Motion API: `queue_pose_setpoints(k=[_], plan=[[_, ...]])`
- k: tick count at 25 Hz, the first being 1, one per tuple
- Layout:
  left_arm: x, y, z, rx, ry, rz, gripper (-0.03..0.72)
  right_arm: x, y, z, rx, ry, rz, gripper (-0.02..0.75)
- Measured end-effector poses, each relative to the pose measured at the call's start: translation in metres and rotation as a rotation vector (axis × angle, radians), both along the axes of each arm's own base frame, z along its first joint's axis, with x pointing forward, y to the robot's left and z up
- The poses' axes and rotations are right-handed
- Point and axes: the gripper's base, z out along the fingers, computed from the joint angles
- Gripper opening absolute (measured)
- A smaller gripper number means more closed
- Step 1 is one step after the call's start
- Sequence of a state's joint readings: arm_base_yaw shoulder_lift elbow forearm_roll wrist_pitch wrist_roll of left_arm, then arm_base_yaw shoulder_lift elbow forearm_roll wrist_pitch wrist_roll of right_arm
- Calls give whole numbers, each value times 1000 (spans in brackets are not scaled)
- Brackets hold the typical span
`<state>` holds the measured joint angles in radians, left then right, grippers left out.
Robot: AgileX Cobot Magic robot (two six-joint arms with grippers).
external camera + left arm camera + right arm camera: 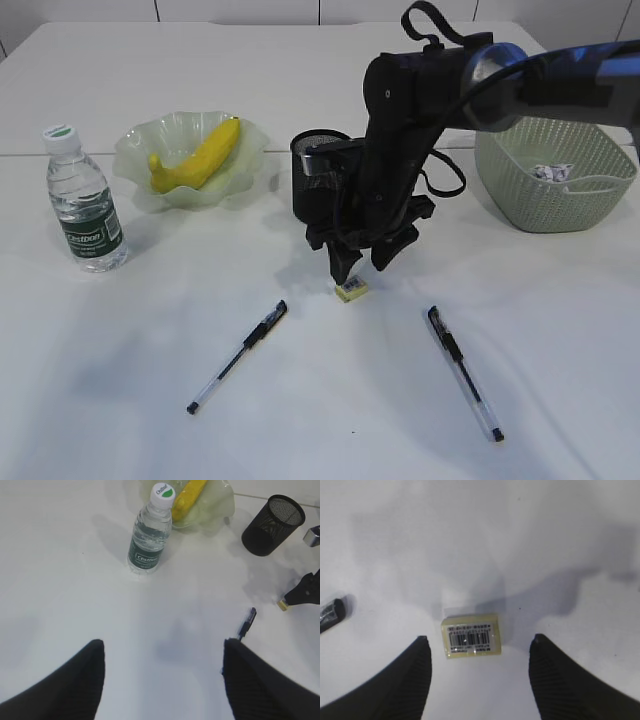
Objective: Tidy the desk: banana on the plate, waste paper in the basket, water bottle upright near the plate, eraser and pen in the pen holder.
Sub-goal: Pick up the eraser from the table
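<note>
Your right gripper is hanging directly over the eraser, its jaws standing apart with nothing between them. In the right wrist view the small cream block with its barcode label is lying flat on the white table, between the two dark fingertips and not touching either. From the exterior camera, the eraser is sitting just below the fingertips, in front of the black mesh pen holder. Your left gripper is hovering above bare table, jaws likewise apart and empty. The banana is resting on the plate, the water bottle is standing upright beside it, and crumpled paper is lying in the basket. Two pens are lying on the table, one either side of the eraser.
</note>
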<state>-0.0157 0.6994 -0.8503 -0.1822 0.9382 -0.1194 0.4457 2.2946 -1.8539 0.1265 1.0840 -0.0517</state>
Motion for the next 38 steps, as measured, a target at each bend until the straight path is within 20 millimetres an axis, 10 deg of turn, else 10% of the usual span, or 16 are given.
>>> queue_pose_setpoints(k=[34, 38], plan=[[1, 0, 0, -1, -8, 2, 526, 0, 6, -26, -18, 41, 14, 452], [2, 0, 0, -3, -2, 1, 526, 0, 6, -27, -22, 40, 15, 344]])
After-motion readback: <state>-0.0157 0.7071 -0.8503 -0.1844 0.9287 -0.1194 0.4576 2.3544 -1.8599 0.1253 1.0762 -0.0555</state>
